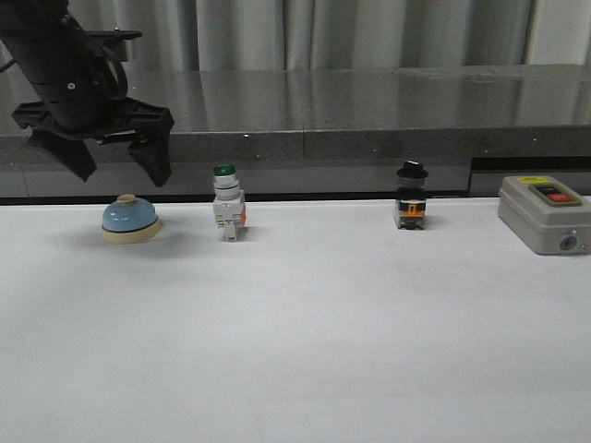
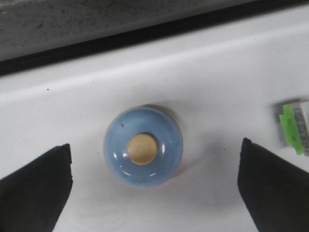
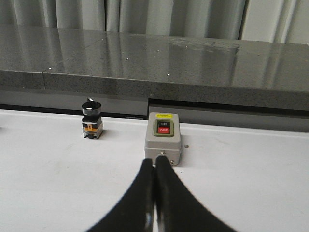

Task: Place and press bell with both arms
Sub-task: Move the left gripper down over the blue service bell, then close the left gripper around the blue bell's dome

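Note:
The light-blue bell with cream base and cream top button stands on the white table at the far left. My left gripper hangs open just above and behind it, empty. In the left wrist view the bell lies between the two spread fingertips, nearer the left one, touching neither; the gripper is wide open. My right gripper is shut and empty, its tips pointing at a grey switch box. The right arm does not show in the front view.
A green-capped white push-button switch stands right of the bell; it also shows at the edge of the left wrist view. A black-capped switch and the grey ON/OFF switch box stand further right. A dark stone ledge runs behind the table.

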Robot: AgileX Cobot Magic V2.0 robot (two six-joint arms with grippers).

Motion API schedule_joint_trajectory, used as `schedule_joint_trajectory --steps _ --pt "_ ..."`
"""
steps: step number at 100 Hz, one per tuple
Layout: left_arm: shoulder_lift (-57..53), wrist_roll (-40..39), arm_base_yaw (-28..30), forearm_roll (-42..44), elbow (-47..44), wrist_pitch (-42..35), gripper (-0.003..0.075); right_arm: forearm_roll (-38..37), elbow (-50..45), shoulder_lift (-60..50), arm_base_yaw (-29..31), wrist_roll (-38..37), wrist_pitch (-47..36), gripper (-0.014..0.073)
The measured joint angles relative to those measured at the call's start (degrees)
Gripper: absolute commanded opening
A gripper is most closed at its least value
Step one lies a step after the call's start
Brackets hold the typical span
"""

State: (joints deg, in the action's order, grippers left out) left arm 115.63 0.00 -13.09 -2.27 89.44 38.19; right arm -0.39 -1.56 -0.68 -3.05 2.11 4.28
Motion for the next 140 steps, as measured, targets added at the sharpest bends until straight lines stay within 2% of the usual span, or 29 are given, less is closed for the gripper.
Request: schedule_joint_trajectory --steps 53,140 --pt "0.0 0.0 0.0 2.27 0.0 1.11 0.0659 0.0 0.0 0.0 0.0 0.0 0.0 -0.006" --pt "3.97 0.32 0.0 4.12 0.05 -3.78 0.0659 0.0 0.0 0.0 0.0 0.0 0.0 -0.006"
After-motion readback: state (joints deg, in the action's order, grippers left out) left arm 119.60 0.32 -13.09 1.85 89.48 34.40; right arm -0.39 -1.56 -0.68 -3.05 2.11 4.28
